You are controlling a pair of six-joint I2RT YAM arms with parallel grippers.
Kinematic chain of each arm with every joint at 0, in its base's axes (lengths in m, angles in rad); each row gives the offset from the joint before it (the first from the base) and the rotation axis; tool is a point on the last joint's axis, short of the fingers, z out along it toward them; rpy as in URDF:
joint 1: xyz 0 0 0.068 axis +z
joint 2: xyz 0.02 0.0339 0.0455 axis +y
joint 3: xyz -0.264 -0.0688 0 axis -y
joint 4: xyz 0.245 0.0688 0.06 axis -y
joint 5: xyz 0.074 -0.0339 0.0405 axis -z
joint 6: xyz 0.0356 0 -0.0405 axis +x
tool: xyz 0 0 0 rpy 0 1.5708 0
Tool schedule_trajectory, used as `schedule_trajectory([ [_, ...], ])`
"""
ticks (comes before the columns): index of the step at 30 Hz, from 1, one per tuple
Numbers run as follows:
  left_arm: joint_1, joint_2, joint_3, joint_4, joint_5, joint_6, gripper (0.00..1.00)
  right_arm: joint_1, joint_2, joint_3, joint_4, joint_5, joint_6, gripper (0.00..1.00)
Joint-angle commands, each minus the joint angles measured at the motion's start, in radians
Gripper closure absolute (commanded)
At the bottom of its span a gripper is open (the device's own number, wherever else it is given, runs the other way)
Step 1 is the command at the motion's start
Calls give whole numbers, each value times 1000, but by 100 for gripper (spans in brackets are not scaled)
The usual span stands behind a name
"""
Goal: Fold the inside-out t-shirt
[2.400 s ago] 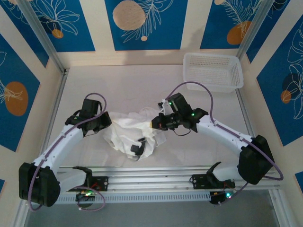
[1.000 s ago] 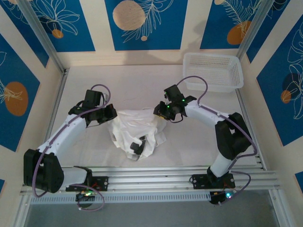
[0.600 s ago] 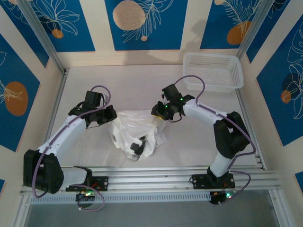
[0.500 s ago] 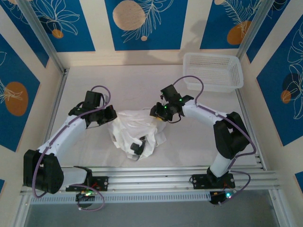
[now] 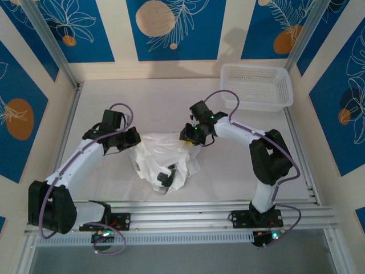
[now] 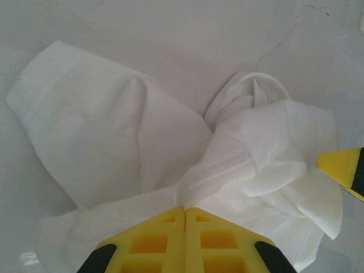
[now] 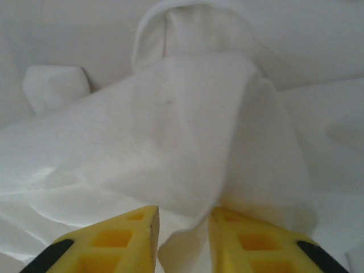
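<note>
Arms first: left arm runs from its base at the near-left diagonally up toward table centre, wrist bent down. The left gripper sits at the left edge of the cloth pile. Right arm rises from its base at the near-right, folds at the elbow, and its forearm reaches left across the table. The right gripper sits on the pile's far-right edge.

Left gripper in its wrist cam: yellow fingers pressed flat together, a seam of cloth running right into the tips, so it looks clamped on the fabric. Right gripper in its own cam: fingers a little apart w/ a bunched fold filling the gap, cloth tented up toward them, i.e. closing on that fold but not yet gripping it.

Count: 2 arms, 2 grippers, 1 inside-out t-shirt, 1 white mesh basket at the far-right corner, well apart from the shirt.

The shirt lies crumpled mid-table between the grippers, nearer the front edge, not flat. One small dark label shows low on the pile (too small to read).

Hard to make out: sleeves vs. hem, as the wrist cams give mostly white folds. The finger bases are cut off at the frame bottoms.
</note>
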Motion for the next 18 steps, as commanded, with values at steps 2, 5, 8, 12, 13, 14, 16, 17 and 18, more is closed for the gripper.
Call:
schedule_trajectory([
  [2,13,-20,-5,1,1,5,100,-7,-8,27,-67,17,-18,77],
  [5,11,-18,-1,2,2,2,100,-15,-24,19,-73,26,-17,88],
  [8,13,-16,-1,3,3,2,100,-19,-48,14,-74,35,-15,97],
  [12,13,-17,0,-2,-2,4,100,-19,-102,19,-72,40,-20,100],
  [13,11,-18,5,-8,-9,8,100,-19,-129,19,-63,37,-20,100],
  [14,14,-18,11,-17,-23,12,100,-19,-160,19,-43,25,-21,100],
  [16,14,-16,37,-40,-57,14,91,-19,-226,28,0,-6,-16,100],
  [17,14,-17,53,-52,-68,19,77,-20,-260,41,18,-16,-6,100],
  [18,14,-21,68,-58,-70,30,66,-21,-287,58,29,-19,4,100],
])
